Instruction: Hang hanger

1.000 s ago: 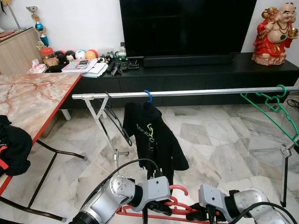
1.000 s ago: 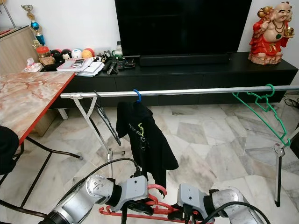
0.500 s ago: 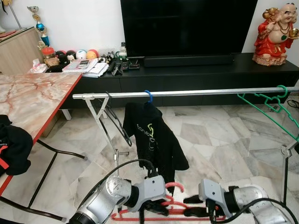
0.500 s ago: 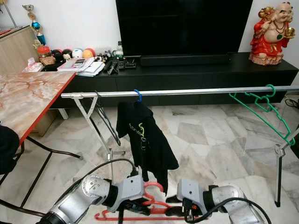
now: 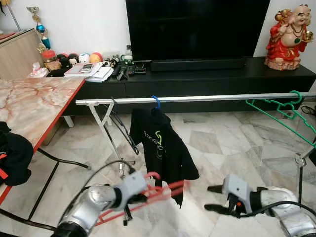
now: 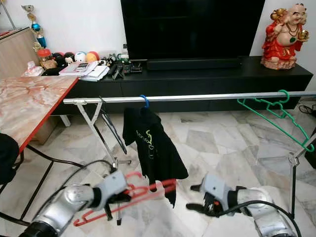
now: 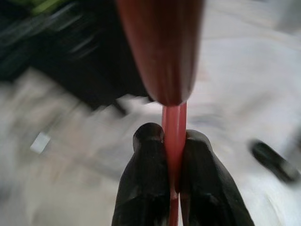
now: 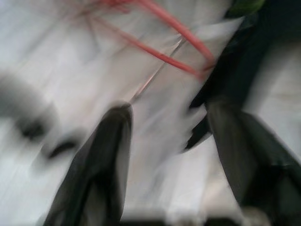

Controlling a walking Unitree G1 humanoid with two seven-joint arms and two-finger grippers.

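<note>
Since the earlier frames, the red hanger (image 5: 148,195) has been swung toward the robot's left, and the right gripper (image 5: 213,198), which had been at the hanger's right end, now stands apart from it. Left gripper (image 7: 175,141) is clenched on a thin red bar of the hanger, one black finger pressed against each side of it, as the left wrist view shows. From that grasp the hanger slants up toward the right, its hook (image 5: 152,175) just beside the silver wrist housing, its far end touching the lower edge of the black shirt (image 5: 160,148) as seen from the head camera. Right gripper is released, its two fingers (image 8: 101,155) spread wide with bare marble floor (image 5: 222,143) between them; the motion-blurred right wrist view shows the red hanger beyond the fingertips. Black shirt hangs from a blue hook (image 5: 156,100) on the horizontal metal rail (image 5: 207,98). Green hanger (image 5: 284,114) hangs at the rail's right end. Behind the rail: black TV console (image 5: 207,76) bearing a red figurine (image 5: 288,34).
</note>
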